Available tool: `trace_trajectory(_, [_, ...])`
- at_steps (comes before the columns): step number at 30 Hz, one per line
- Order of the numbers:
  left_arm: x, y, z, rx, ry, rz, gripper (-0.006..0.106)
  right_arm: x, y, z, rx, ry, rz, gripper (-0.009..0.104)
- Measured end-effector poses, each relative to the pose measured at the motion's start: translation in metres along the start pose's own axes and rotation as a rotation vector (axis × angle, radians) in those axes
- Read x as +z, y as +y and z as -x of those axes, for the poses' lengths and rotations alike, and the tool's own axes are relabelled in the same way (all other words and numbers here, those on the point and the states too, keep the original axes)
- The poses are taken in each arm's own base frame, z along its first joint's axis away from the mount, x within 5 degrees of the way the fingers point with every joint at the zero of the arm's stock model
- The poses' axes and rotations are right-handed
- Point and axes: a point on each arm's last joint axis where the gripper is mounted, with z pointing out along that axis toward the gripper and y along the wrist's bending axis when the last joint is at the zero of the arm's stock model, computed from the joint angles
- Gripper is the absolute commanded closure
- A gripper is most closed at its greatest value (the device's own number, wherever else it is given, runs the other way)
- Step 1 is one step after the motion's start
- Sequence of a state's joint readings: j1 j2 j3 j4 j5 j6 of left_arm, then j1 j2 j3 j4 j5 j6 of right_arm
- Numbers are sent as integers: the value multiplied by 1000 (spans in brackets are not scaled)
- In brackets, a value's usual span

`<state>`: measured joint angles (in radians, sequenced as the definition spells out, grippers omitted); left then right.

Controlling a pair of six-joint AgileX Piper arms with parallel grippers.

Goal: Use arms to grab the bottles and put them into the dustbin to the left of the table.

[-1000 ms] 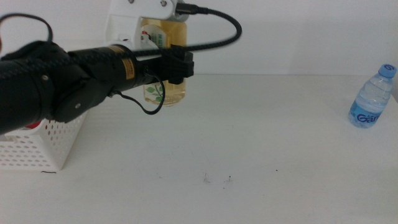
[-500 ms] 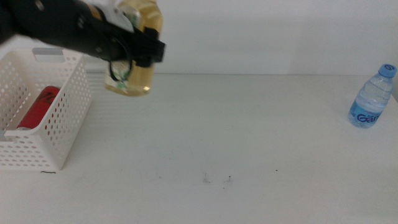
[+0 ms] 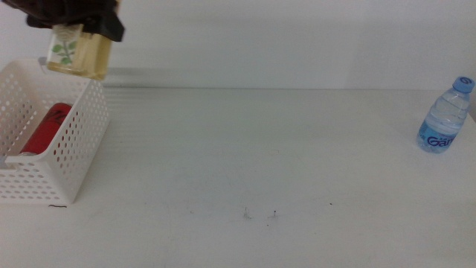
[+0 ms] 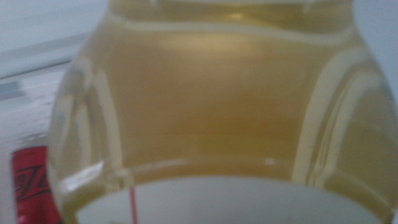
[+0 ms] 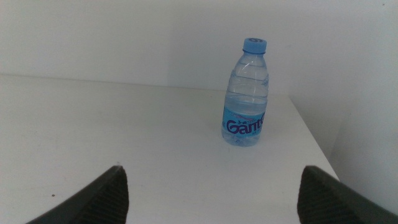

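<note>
I count the red can (image 3: 46,126) already in the dustbin (image 3: 82,145), my left end effector (image 3: 74,18) gripping the tea bottle (image 3: 78,56) above it, and the water bottle (image 3: 445,115) untouched on the tabletop (image 3: 282,164) ahead of my open right end effector (image 5: 211,193).

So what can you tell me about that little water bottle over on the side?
The water bottle is small, clear plastic, with a light blue cap and a blue label with dark blue letters. It looks full or nearly so. It stands upright near the table's far right corner, alone, nothing touching it but the tabletop. The right hand waits in front of it, open and well short of it.
</note>
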<state>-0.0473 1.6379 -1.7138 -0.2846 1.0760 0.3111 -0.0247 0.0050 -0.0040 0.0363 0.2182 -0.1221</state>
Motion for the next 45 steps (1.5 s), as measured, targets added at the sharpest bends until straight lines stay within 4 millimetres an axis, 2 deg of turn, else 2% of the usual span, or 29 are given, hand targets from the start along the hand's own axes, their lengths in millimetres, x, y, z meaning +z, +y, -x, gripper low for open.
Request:
trace_trajectory(7, [18,52,-6,-92,58,45,102,0,0,0,0,0,0,2])
trace_trajectory(14, [33,107,-27,-186,134,90,102,0,0,0,0,0,0,2])
trace_trajectory(18, [44,131,-39,-223,172,107,102,0,0,0,0,0,0,2])
trace_trajectory(23, [65,155,-54,-263,225,122,102,0,0,0,0,0,0,2])
trace_trajectory(36, [109,178,-79,-286,343,127,99,0,0,0,0,0,0,2])
trace_trajectory(39, [116,181,-82,-287,362,126,91,0,0,0,0,0,0,2])
trace_trajectory(42, [118,182,-84,-282,374,132,74,0,0,0,0,0,0,2])
trace_trajectory(43, [117,182,-84,-281,372,133,34,0,0,0,0,0,0,2])
trace_trajectory(45, [117,182,-84,-281,376,132,15,0,0,0,0,0,0,2])
